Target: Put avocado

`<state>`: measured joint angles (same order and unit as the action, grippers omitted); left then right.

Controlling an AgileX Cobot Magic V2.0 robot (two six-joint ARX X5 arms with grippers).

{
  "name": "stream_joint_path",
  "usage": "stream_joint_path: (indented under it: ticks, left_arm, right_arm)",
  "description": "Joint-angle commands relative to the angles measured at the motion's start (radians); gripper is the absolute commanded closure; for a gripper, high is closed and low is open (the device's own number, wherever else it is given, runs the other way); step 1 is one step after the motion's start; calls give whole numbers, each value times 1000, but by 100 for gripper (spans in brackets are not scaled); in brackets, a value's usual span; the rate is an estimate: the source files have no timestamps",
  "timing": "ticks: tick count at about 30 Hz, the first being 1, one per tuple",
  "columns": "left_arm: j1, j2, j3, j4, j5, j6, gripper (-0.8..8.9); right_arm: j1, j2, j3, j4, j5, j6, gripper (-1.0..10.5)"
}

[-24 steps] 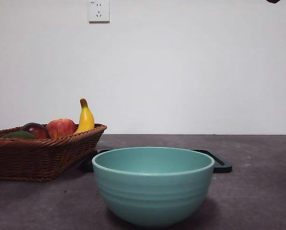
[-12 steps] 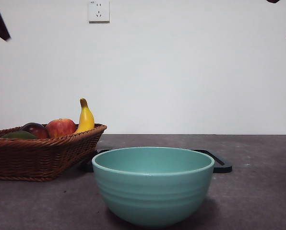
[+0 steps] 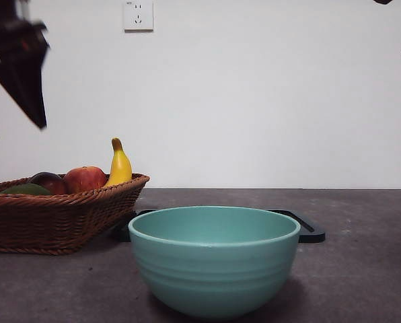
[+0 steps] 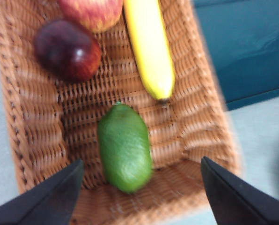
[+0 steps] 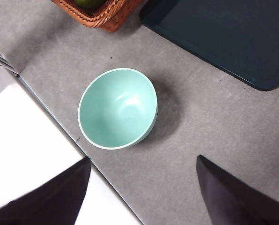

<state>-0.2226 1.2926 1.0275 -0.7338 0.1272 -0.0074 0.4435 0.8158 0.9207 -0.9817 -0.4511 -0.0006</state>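
The avocado [image 4: 125,148] is a smooth green oval lying in the wicker basket [image 4: 195,117], near one end. In the front view only its top [image 3: 25,190] shows over the basket rim [image 3: 66,202] at the left. My left gripper [image 4: 139,190] is open above the basket, its jaws standing wide on either side of the avocado and apart from it. It shows dark and blurred at the upper left of the front view [image 3: 19,67]. My right gripper [image 5: 142,192] is open and empty, high up to the right of the teal bowl [image 5: 117,108].
In the basket also lie a dark red-purple fruit [image 4: 68,49], a red apple [image 4: 92,11] and a banana [image 4: 150,47]. The teal bowl [image 3: 214,259] stands front centre. A dark tray [image 3: 308,230] lies behind it. The table edge [image 5: 50,117] runs beside the bowl.
My left arm has come down into the front view at the upper left, larger and lower than before. The fruit, basket and bowl have not moved.
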Motion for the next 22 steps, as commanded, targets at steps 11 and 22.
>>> stream_joint_path:
  ticks: [11, 22]
  left_arm:
    - [-13, 252, 27, 99, -76, 23, 408]
    - [-13, 325, 27, 106, -76, 21, 485]
  right_arm:
    - [5, 7, 14, 9, -2, 0, 584]
    - [5, 7, 14, 9, -1, 0, 584]
